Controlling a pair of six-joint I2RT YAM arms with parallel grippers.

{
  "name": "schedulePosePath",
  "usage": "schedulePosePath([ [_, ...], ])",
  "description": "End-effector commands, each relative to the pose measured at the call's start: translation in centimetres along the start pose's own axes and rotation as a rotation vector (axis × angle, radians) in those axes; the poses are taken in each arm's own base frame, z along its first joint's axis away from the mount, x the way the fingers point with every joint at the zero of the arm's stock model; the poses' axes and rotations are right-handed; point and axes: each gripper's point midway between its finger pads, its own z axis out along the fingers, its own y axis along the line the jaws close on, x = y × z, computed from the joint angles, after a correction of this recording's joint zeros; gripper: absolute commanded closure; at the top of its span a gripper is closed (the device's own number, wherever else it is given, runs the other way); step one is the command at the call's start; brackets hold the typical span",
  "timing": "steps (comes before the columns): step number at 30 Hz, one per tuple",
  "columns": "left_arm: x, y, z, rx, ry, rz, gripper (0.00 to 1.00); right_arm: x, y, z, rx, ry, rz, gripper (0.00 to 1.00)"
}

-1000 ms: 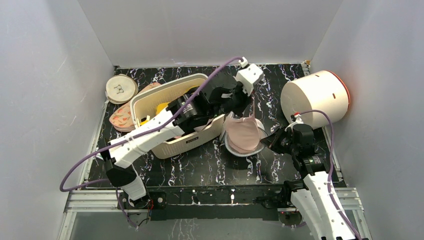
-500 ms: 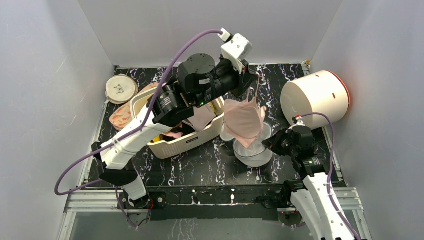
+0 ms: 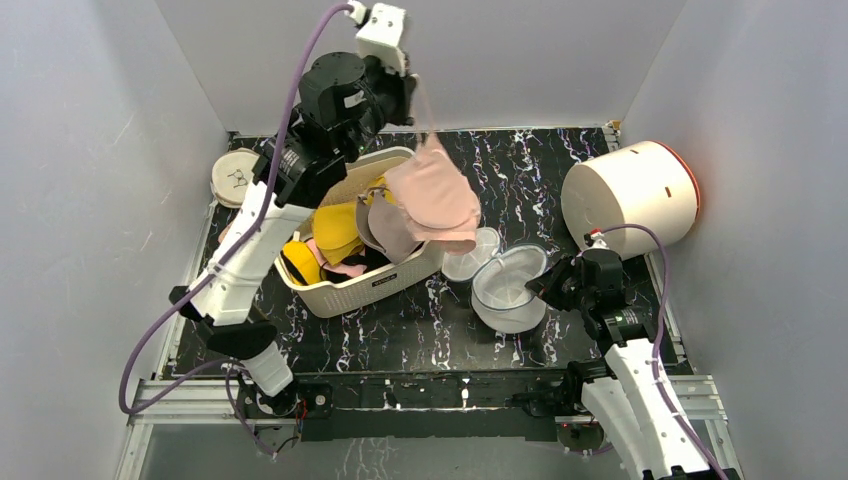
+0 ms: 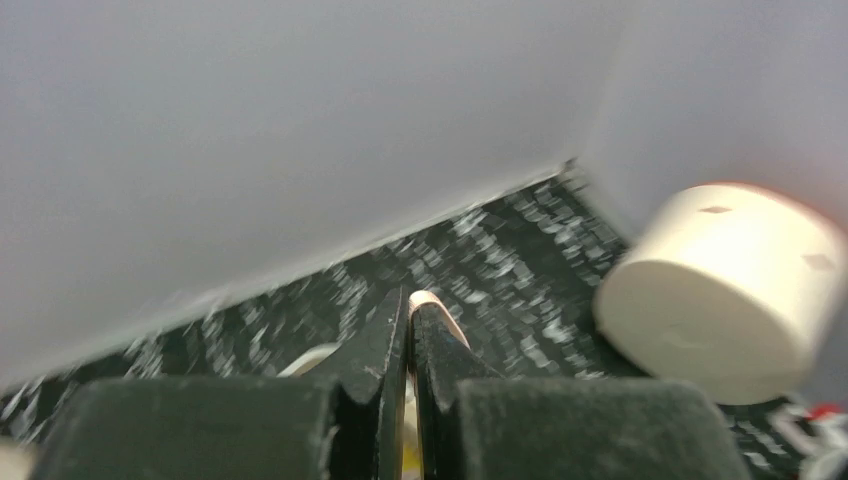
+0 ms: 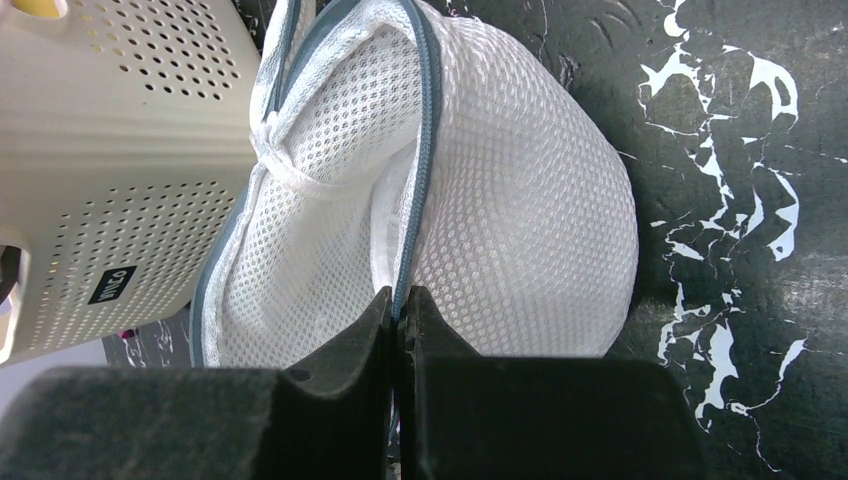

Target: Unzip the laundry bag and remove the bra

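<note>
Left hand (image 3: 408, 88) raised high, pinched closed on a strap of the bra (image 3: 436, 195). The bra hangs in the air over the right end of the basket (image 3: 372, 284), clear of the bag (image 3: 507, 292). Bag sits unzipped on the tabletop (image 3: 420, 325), just beside the basket. Right hand (image 5: 398, 298) clamped on the bag's zip rim.

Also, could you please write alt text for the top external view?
The left gripper holds the pale pink bra by a strap, high above the basket; the right gripper pinches the rim of the opened mesh laundry bag.
</note>
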Motion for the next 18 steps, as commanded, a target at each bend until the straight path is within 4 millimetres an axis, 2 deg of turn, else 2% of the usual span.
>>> schedulePosePath([
  [1,3.0,6.6,-2.4,-0.170,0.085,-0.023,1.00,-2.8,2.2,-0.7,-0.054,-0.091,-0.031,1.00],
  [4,5.7,11.0,-4.1,-0.261,0.133,-0.037,1.00,-2.8,2.2,-0.4,-0.058,-0.083,-0.033,1.00],
  [6,8.8,13.8,-4.9,-0.302,0.204,-0.086,1.00,-2.8,2.2,-0.2,-0.055,-0.076,-0.034,1.00],
  [8,11.7,15.8,-5.9,-0.334,0.265,-0.136,1.00,-2.8,2.3,0.1,-0.055,-0.067,-0.037,1.00],
  [11,14.7,18.6,-8.5,-0.415,0.311,-0.172,1.00,-3.0,2.3,0.2,-0.049,-0.064,-0.041,1.00],
  [14,16.1,21.2,-10.9,-0.507,0.329,-0.193,1.00,-3.1,2.2,0.3,-0.046,-0.067,-0.043,1.00],
  [18,16.6,22.8,-12.8,-0.590,0.351,-0.190,1.00,-3.0,2.2,0.5,-0.049,-0.062,-0.042,1.00],
])
